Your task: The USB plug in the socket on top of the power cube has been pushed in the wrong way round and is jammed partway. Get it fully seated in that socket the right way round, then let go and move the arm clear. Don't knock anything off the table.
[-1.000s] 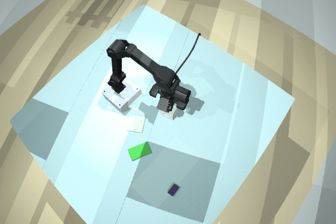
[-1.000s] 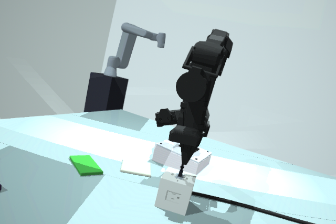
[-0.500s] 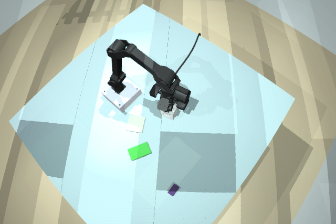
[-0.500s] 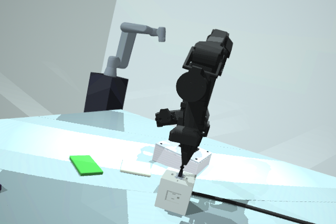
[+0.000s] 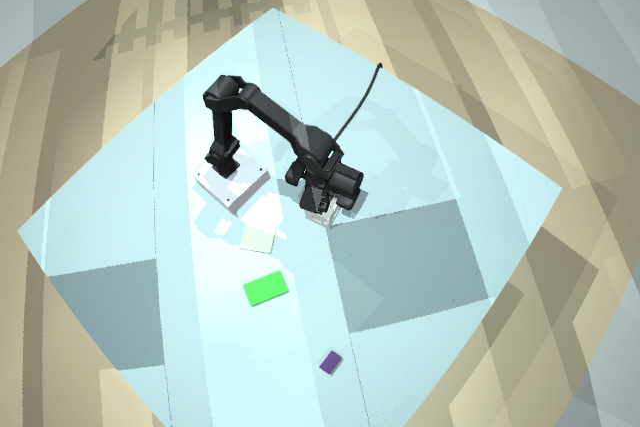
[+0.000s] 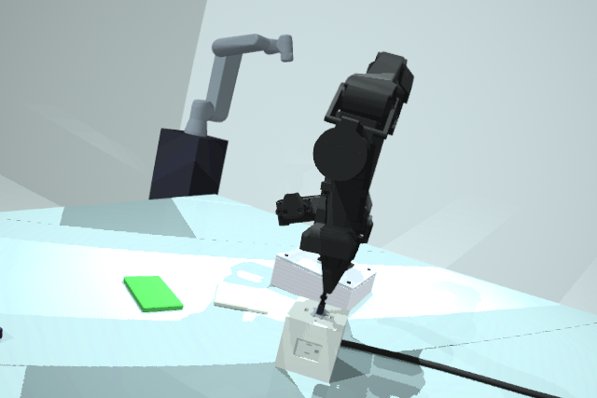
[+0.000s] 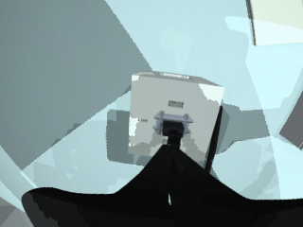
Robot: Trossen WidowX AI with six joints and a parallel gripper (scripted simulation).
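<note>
The pale power cube (image 5: 328, 217) (image 6: 313, 369) (image 7: 151, 96) stands upright on the table, with a black cable (image 5: 361, 104) (image 6: 414, 360) (image 7: 215, 137) at its side. The black USB plug (image 6: 320, 308) (image 7: 173, 128) stands in the socket on top, within a blue-grey surround (image 7: 158, 124). Its narrow tail points up. My gripper (image 6: 328, 292) (image 7: 167, 150) points down with its fingers shut, the tips right at the top of the plug's tail, with nothing seen between them. Whether the tips touch the tail, how deep the plug sits and which way round it is cannot be told.
A cream slab (image 5: 257, 237) (image 6: 241, 298) (image 7: 276, 24), a green slab (image 5: 265, 288) (image 6: 153, 294) and a small purple block (image 5: 330, 362) lie on the table. The arm's white base (image 5: 231, 188) (image 6: 308, 278) is behind the cube. A grey arm (image 6: 226, 80) stands on a dark pedestal beyond the table.
</note>
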